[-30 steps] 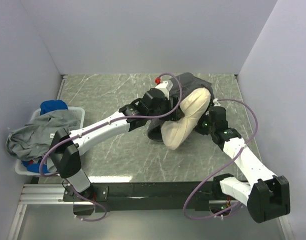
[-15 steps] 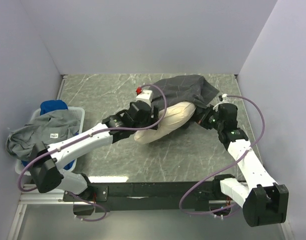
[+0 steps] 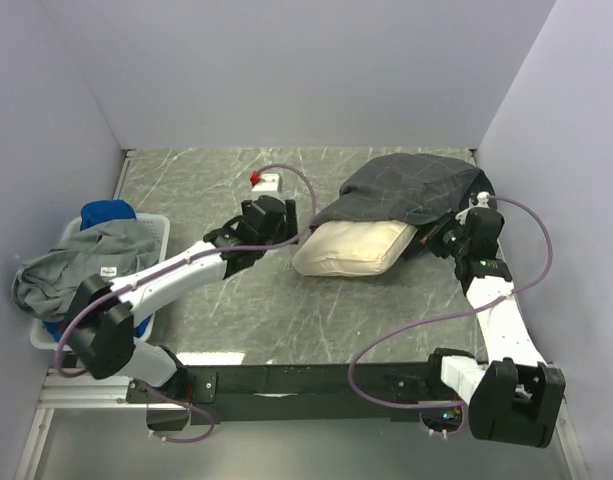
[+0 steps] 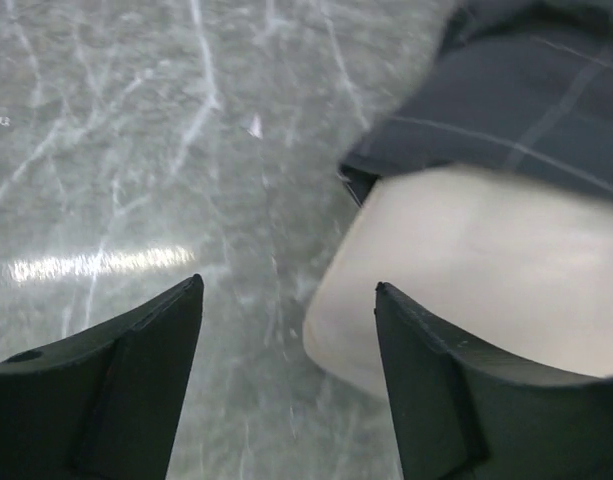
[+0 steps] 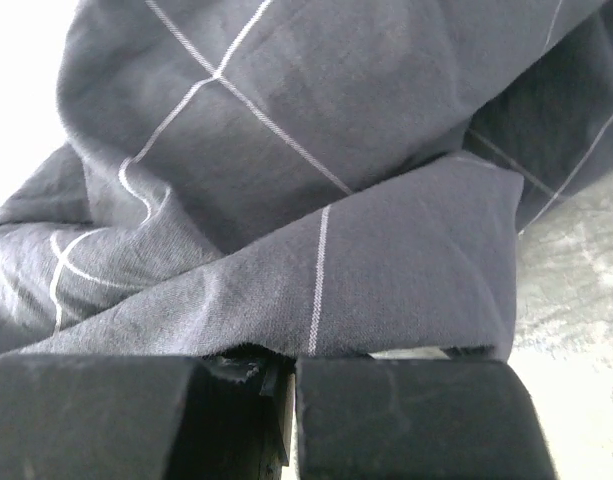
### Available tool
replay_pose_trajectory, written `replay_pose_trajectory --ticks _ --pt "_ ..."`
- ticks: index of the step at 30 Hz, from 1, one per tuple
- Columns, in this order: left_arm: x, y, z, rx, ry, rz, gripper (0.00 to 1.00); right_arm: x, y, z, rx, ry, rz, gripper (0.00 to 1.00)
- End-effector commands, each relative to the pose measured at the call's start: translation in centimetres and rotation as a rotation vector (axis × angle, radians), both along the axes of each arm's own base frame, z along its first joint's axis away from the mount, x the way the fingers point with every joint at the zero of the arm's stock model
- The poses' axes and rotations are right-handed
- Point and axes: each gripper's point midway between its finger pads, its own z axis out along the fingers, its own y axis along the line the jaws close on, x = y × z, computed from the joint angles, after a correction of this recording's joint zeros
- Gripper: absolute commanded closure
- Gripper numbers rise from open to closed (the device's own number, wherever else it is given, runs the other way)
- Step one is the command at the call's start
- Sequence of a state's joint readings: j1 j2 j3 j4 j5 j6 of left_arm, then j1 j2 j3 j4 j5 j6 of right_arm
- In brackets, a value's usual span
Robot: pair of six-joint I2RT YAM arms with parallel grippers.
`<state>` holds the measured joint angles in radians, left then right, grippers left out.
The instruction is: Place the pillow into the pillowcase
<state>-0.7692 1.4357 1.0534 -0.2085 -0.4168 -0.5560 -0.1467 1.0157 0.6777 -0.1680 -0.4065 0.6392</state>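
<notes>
Pinches pillowcase (image 3: 411,188) hem in the right gripper (image 5: 289,392), right of the pillow (image 3: 354,247) — seemingly anchoring the mouth. Holds left gripper (image 4: 286,305) spread, empty, left of it, ready to push.

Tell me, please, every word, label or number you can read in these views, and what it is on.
Nothing here is legible.
white label on the grey garment: too small to read.
pillowcase: a light grid pattern only, no writing.
pillow: no writing visible.
</notes>
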Motion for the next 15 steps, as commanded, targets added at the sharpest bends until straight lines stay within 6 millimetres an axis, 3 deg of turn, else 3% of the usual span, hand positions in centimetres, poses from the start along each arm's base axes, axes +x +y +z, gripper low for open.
replay_pose_trajectory --ticks 1,5,6,7,8,9,11,12,14,15 --pt "4.0 0.1 -1.7 -0.077 -0.012 0.029 0.28 1.2 1.0 1.1 0.05 -0.075 0.047 1.0" --pt "5.8 -4.8 -1.4 -0.125 -0.038 -0.137 0.31 1.6 1.1 0.2 0.054 -0.057 0.052 1.0" --pt "5.7 -7.3 -2.2 -0.146 -0.003 -0.223 0.32 1.7 1.5 0.0 0.061 -0.052 0.062 1.0" --pt "5.6 -8.6 -2.6 -0.149 0.011 -0.255 0.35 1.6 2.2 -0.5 0.068 -0.037 0.084 1.0" --pt "5.1 -9.5 -3.6 -0.117 0.04 -0.279 0.45 1.8 2.8 -1.5 0.069 -0.004 0.099 1.0" --pt "4.1 -12.0 -3.9 -0.098 0.041 -0.325 0.52 2.3 3.4 -1.4 0.063 -0.015 0.119 1.0" --pt "2.4 -13.7 -4.6 -0.072 0.037 -0.349 0.65 2.7 5.2 -2.5 0.051 0.011 0.174 1.0" --pt "0.1 -15.3 -5.3 -0.085 0.045 -0.402 0.67 3.0 5.4 -2.8 0.047 0.013 0.181 1.0" --pt "-2.6 -16.7 -5.6 -0.122 0.063 -0.435 0.72 3.2 8.0 -3.9 0.056 0.023 0.257 1.0" --pt "-5.1 -17.7 -5.8 -0.126 0.069 -0.478 0.73 3.0 9.0 -4.3 0.075 0.028 0.297 1.0"
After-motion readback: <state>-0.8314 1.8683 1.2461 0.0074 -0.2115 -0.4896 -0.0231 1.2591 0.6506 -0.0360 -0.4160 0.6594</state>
